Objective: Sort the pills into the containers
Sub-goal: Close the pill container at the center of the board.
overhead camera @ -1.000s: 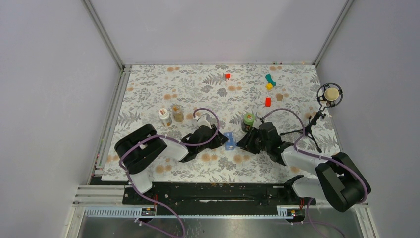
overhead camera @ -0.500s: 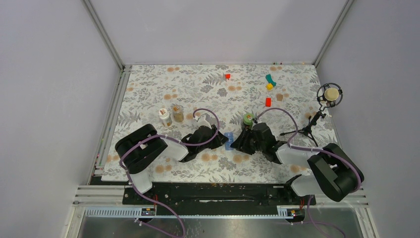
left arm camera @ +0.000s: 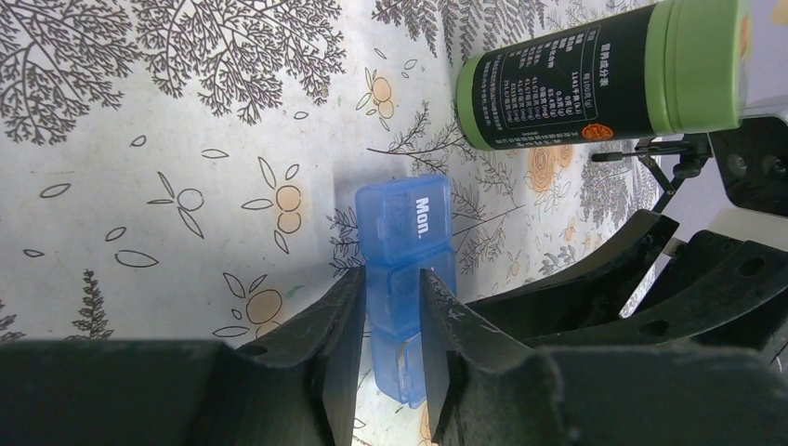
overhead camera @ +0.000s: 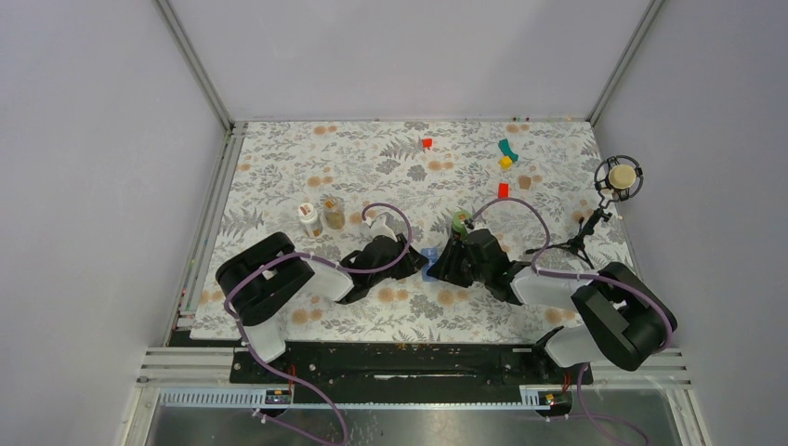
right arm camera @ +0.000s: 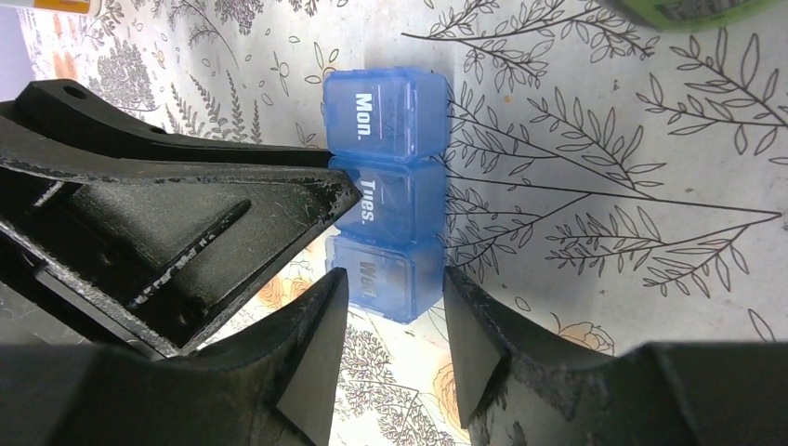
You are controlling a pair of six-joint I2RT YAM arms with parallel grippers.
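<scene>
Pill box (left arm camera: 404, 218) pinched by L end effector (left arm camera: 392, 283); R end effector (right arm camera: 395, 283) spread, straddling its Wed end.

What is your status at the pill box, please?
Left gripper shut on blue pill box at Tues compartment. Right gripper open, straddling its Wed end. Green-lidded bottle close beside Mon end, not touching.

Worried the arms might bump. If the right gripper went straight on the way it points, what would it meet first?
Most likely the blue pill box: its Wed. end sits between the right gripper's open fingers. Just beyond, the left gripper clamps the middle.
</scene>
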